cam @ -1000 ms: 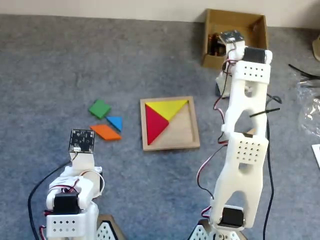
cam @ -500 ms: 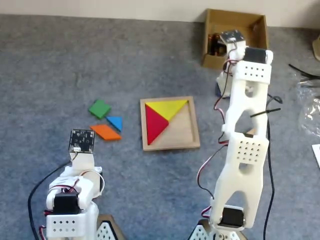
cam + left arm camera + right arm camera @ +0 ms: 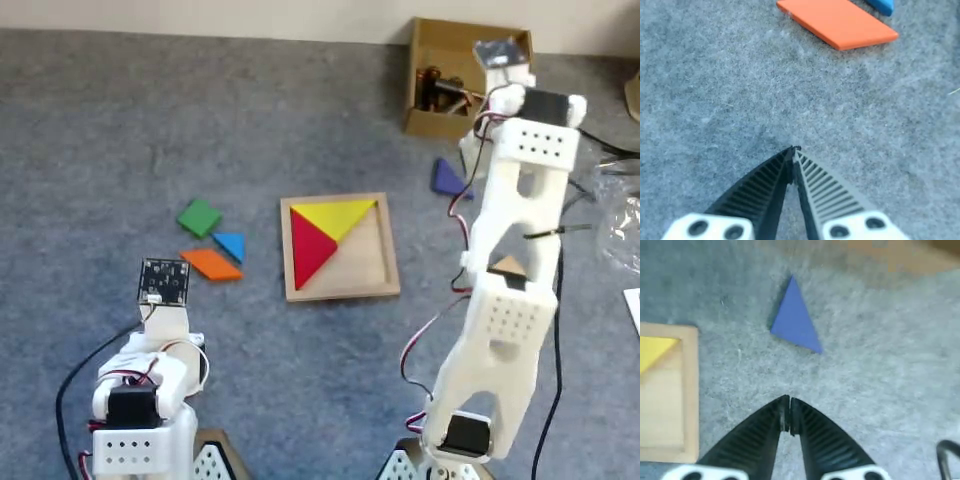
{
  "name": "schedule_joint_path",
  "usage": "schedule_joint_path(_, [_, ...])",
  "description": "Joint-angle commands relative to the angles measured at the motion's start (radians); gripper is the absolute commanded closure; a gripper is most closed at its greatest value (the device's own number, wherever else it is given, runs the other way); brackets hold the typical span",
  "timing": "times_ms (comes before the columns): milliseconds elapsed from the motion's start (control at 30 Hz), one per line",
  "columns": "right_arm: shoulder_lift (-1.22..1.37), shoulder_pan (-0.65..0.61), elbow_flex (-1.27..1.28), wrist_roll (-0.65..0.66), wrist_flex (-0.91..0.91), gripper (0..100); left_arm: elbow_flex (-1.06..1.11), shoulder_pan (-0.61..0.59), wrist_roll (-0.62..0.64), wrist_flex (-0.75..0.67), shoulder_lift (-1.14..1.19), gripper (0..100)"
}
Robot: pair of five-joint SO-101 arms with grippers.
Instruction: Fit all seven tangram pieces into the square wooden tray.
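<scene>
The right arm's jaws are shut tight with nothing in them. They sit close to the purple triangle (image 3: pixel 794 322), which lies flat on the grey worktop (image 3: pixel 150 120) between the wooden tray (image 3: pixel 392 250) and the cardboard box (image 3: pixel 452 28). If the jaws go down shut like that, I think they would only push the triangle along and not pick it up. It is thin and flat, so it could also slip out of a pinch, or land tipped on the tray's edge. A bump on the tray could shake the pieces inside it. The left arm's jaws are shut and empty too, near the orange parallelogram (image 3: pixel 837 22). Now the count: two arms, one tray, one box. In the tray are two pieces, one yellow triangle (image 3: pixel 335 214) and one red triangle (image 3: pixel 308 250). Out on the worktop are four: one green square (image 3: pixel 199 217), one small blue triangle (image 3: pixel 231 244), one orange parallelogram and one purple triangle. That makes six. A tan bit (image 3: pixel 508 265) peeks through the right arm (image 3: pixel 500 330). It may be the seventh piece, but I cannot tell.
</scene>
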Motion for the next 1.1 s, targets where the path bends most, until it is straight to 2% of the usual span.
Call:
schedule_joint_path(0, [-0.229,0.016,0.087,-0.012,0.018,99.5,0.022,-0.012,-0.006,0.008,-0.005,99])
schedule_joint_path(533, [-0.924,0.015,0.743,-0.005,0.012,99.5,0.022,-0.012,-0.006,0.008,-0.005,99])
schedule_joint_path(1067, [-1.445,0.007,1.397,-0.005,-0.196,99.5,0.022,-0.012,-0.006,0.008,-0.005,99])
